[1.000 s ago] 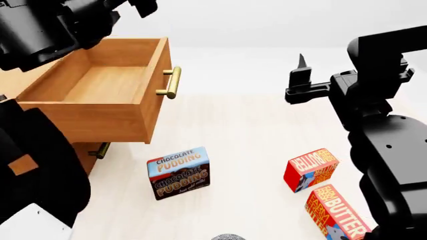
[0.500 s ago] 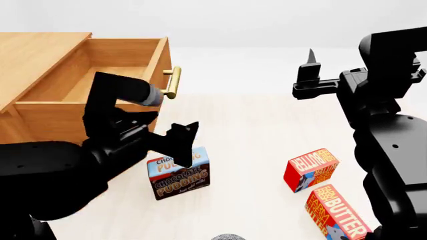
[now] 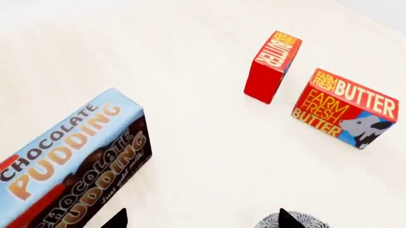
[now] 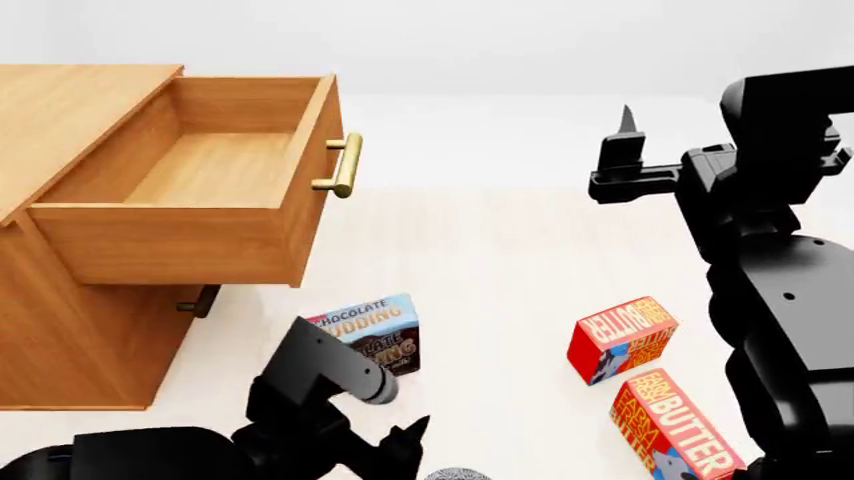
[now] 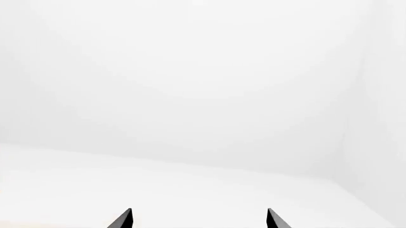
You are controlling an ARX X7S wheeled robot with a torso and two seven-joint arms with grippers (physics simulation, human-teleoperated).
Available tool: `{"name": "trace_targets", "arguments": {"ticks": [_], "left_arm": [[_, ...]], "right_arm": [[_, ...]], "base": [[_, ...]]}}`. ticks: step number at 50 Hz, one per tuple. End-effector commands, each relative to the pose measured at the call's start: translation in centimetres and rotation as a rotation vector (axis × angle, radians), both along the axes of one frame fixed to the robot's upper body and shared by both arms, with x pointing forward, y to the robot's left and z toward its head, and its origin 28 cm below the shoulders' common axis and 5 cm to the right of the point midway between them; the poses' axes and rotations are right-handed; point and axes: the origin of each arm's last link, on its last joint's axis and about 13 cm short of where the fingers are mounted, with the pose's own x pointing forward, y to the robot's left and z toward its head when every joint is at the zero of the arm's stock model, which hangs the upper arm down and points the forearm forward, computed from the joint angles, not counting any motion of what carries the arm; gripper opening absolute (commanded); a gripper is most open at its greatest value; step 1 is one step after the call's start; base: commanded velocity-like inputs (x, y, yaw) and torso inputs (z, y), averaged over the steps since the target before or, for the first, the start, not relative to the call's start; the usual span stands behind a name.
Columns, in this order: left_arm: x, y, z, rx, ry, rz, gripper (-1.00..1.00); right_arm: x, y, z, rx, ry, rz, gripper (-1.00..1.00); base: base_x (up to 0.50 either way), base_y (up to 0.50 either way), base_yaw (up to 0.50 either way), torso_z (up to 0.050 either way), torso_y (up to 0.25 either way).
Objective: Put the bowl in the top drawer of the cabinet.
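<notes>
Since lowered, left tool [image 4: 400, 440] near bowl [image 4: 457, 473].

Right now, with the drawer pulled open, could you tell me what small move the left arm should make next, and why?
Probably lower the left gripper onto the small speckled white-grey bowl at its fingertip. The jaws stand open and empty, the light-brown wooden top drawer is open and empty, and the blue chocolate pudding box sits close beside.

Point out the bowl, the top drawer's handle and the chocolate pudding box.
bowl [image 3: 293, 221]: left wrist view, speckled rim at the frame edge.
top drawer's handle [image 4: 342, 166]: head view, middle of the brass bar.
chocolate pudding box [image 3: 70, 161]: left wrist view, its printed front face.
</notes>
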Motion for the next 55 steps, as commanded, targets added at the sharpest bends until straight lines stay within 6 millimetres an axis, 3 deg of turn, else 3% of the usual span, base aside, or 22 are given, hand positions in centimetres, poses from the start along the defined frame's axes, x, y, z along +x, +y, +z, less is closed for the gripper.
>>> {"name": "trace_targets", "arguments": {"ticks": [1,14,55], "left_arm": [[-0.9,0.2,-2.9,0.054,0.064,-0.061,1.00],[-1.1,0.0,-5.6,0.114,0.109,-0.097,1.00],[0.2,-2.5,-9.4,0.221,0.188,-0.116,1.00]], "right_arm": [[0.1,-0.1,-0.1,0.007,0.002,-0.003,1.00],[0.3,-0.4,-0.5,0.012,0.012,-0.008,1.00],[0.4,-0.6,-1.3,0.030,0.023,-0.003,1.00]], "base": [[0.00,0.00,0.00,0.000,0.000],[0.00,0.00,0.00,0.000,0.000],[0.00,0.00,0.00,0.000,0.000]]}}
